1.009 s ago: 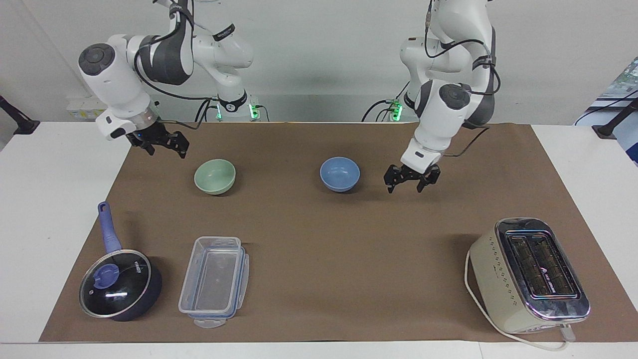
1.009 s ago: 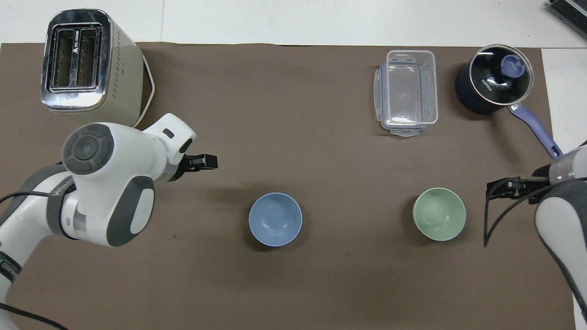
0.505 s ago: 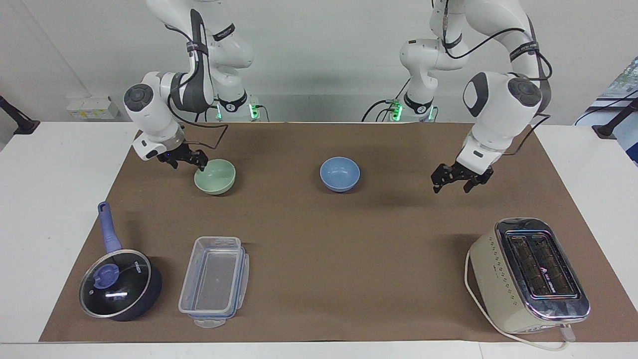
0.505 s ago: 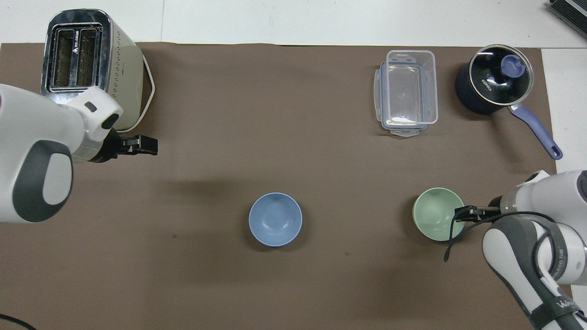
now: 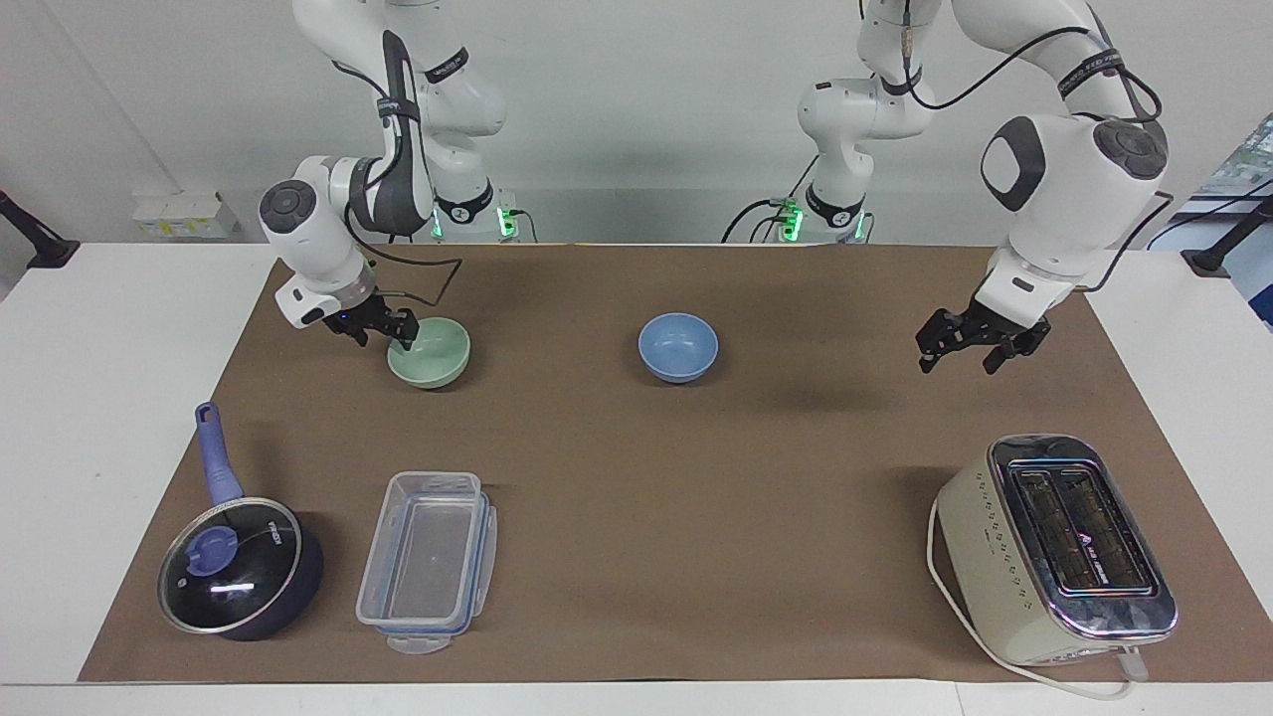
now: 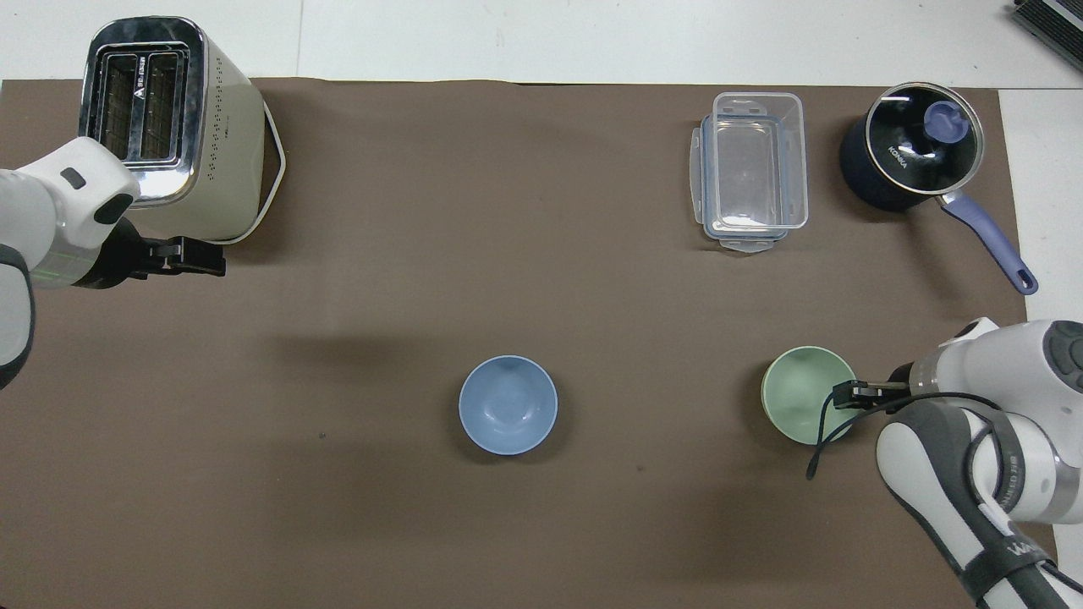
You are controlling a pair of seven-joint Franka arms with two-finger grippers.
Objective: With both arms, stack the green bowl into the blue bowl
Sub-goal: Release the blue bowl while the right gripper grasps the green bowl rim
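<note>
Right gripper [image 5: 395,333] at the green bowl's [image 5: 430,352] rim, frame left, upper middle — whether clamped, cannot tell. Blue bowl [image 5: 677,346] near centre, apart. Left gripper [image 5: 970,350] raised at right, fingers apart, holding nothing.

Hidden and cut-off parts

The right gripper [image 5: 395,331] covers part of the green bowl [image 5: 434,355] rim, so finger contact cannot be told; in the overhead view both arms run off the edges, and the left gripper [image 6: 196,256] hides the toaster [image 6: 173,118] base beside it
</note>
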